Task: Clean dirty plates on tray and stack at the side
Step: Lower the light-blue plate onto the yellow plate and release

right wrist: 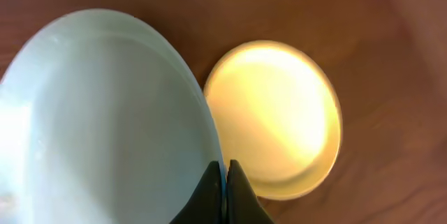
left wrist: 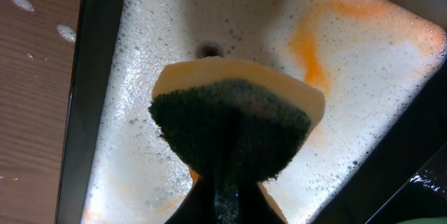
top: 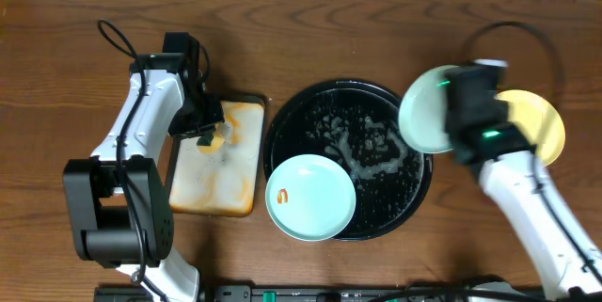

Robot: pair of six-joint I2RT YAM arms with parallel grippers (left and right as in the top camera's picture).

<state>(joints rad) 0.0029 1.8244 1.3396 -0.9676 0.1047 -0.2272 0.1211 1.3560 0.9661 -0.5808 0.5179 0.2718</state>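
My right gripper [right wrist: 224, 167] is shut on the rim of a mint-blue plate [top: 425, 112] [right wrist: 105, 119], held tilted in the air between the black tray [top: 310, 114] and the pale yellow plate [top: 541, 123] [right wrist: 276, 116], which lies on the wood at the right. A second mint-blue plate [top: 310, 198] with a small orange smear rests on the tray's front left rim. Foam covers the tray's middle. My left gripper [left wrist: 227, 189] is shut on a yellow and green sponge [left wrist: 234, 123] [top: 212, 138] above the foamy rectangular tray [top: 226, 184].
The rectangular tray [left wrist: 328, 49] holds soapy foam with orange stains. Bare wooden table [top: 376, 29] lies behind both trays. A black metal rail [top: 310, 294] runs along the front edge.
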